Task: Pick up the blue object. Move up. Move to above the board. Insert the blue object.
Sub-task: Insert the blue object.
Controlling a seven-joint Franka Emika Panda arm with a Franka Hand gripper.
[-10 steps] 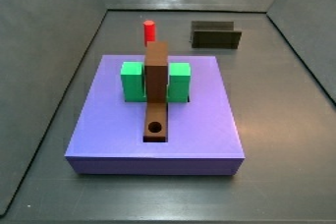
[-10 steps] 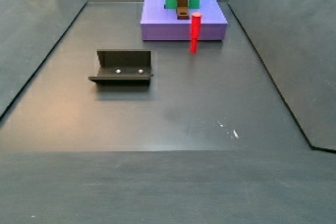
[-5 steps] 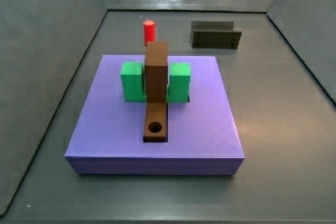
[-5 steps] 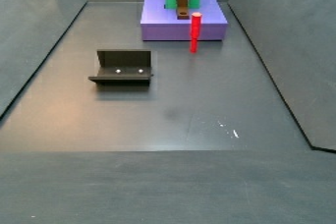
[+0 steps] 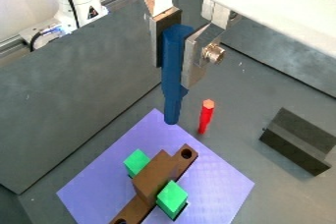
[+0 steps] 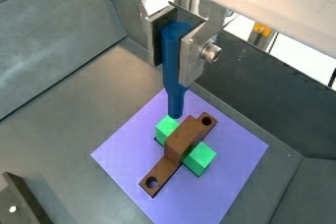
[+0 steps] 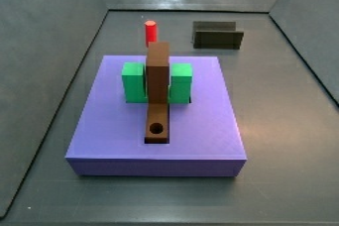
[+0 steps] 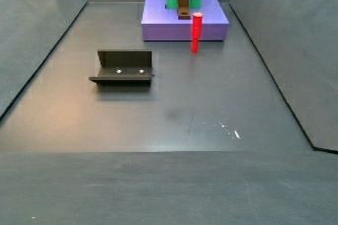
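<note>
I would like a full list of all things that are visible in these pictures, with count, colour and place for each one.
Slim blue cylindrical peg: one, blue, held between the gripper fingers, high above the slab.
Long narrow brown board: one, brown, lying on the green block, round hole at each end.
Green block: one, green, on the purple slab, under the board.
Large purple slab: one, purple, on the floor.
Slim red peg: one, red, upright on the floor beside the slab.
Fixture: one, dark, on the floor apart from the slab.
Gripper: one, silver fingers, seen only in both wrist views, closed on the blue peg.
</note>
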